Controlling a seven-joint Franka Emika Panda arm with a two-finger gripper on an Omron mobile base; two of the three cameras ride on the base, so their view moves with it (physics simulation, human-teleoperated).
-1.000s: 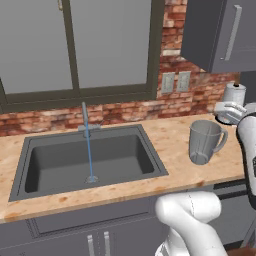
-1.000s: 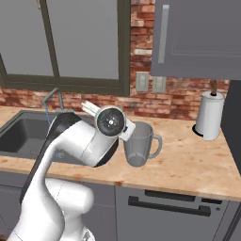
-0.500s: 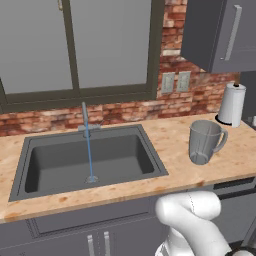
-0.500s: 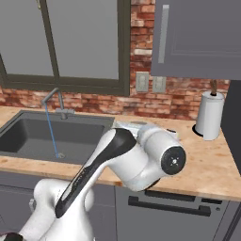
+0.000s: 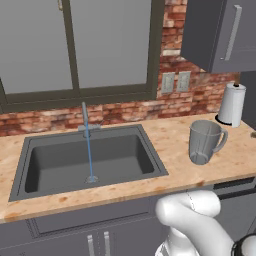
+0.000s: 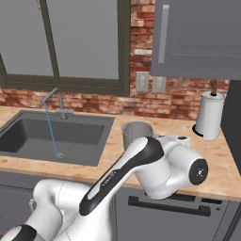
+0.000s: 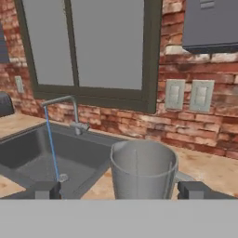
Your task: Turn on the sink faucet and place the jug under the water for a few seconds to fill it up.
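The translucent grey jug [image 5: 202,142] stands upright on the wooden counter, to the right of the sink [image 5: 50,172]. In the hand view the jug [image 7: 143,169] is close ahead, and my gripper [image 7: 121,190] is open with one dark fingertip on each side of it, not touching. The slim grey faucet [image 5: 85,114] stands at the back rim of the basin. A thin blue stream of water [image 5: 89,150] falls from it to the drain. From the right base, my arm hides most of the jug [image 6: 136,132], so that little more than its rim shows.
A white paper-towel roll [image 5: 232,104] stands at the back right of the counter, beyond the jug. Two wall outlets [image 7: 188,95] sit on the brick wall behind. A dark upper cabinet [image 6: 197,40] hangs above. The counter [image 5: 172,135] between sink and jug is bare.
My arm has swung down in front of the counter, out of the left base view's right edge. The jug has not moved and the water keeps running.
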